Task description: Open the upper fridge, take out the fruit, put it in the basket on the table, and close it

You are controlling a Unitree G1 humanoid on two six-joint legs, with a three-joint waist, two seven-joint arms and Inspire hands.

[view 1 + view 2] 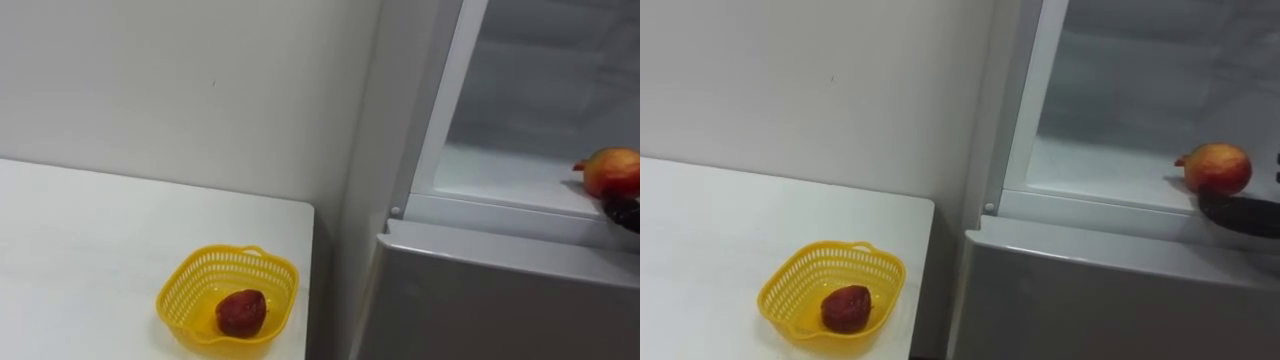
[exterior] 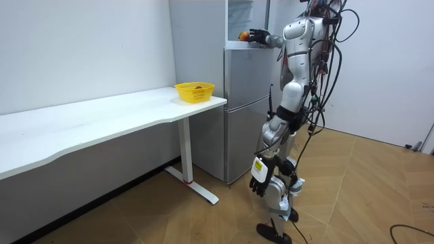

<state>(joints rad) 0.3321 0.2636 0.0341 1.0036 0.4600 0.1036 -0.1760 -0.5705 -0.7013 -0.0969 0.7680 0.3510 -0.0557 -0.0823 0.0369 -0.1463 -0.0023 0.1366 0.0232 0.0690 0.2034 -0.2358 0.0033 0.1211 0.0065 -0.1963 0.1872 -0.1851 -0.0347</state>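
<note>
A red and yellow round fruit (image 1: 1218, 167) lies at the front of the white shelf (image 1: 1090, 165) in the open upper fridge compartment. My right hand (image 1: 1243, 215) comes in from the right, dark and flat, with its straight fingers just in front of and below the fruit, not round it. In the room view I stand facing the fridge (image 2: 247, 108) with the right arm raised to the fruit (image 2: 243, 35). My left hand (image 2: 260, 183) hangs relaxed by my thigh.
A yellow basket (image 1: 790, 280) holding one dark red fruit (image 1: 846, 308) sits on the white table (image 1: 710, 230) near its corner, left of the fridge. The grey lower fridge door (image 1: 1100, 300) is closed. A narrow gap separates table and fridge.
</note>
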